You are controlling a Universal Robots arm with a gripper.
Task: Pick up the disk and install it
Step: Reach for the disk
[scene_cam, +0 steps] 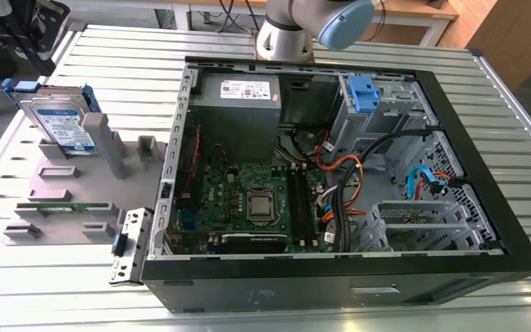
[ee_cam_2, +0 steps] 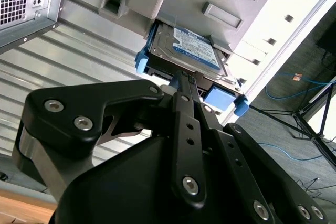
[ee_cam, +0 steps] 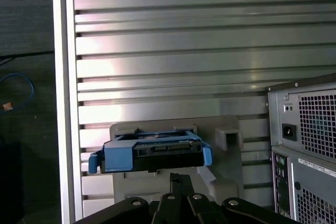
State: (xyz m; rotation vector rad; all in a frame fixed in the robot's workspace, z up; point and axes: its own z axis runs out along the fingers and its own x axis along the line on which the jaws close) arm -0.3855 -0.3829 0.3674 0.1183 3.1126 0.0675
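The disk [scene_cam: 63,128], a silver drive with a white-and-blue label and blue rails, stands on edge in a grey holder [scene_cam: 72,183] on the exterior view's left, beside the open computer case [scene_cam: 339,277]. In the second wrist view the disk [ee_cam_2: 194,48] lies just beyond my gripper [ee_cam_2: 181,85], label facing the camera. The first wrist view looks at the disk [ee_cam: 152,153] end-on, with its blue handle toward my gripper [ee_cam: 181,178]. The black fingers are together and hold nothing. They sit a short way off the disk without touching it.
Inside the case are a grey power supply [scene_cam: 238,104], a motherboard [scene_cam: 256,197], loose cables [scene_cam: 348,173] and a metal drive cage with a blue bracket [scene_cam: 362,93]. The case's rear panel [ee_cam: 304,145] is close beside the holder. A ribbed metal table [scene_cam: 63,277] carries everything.
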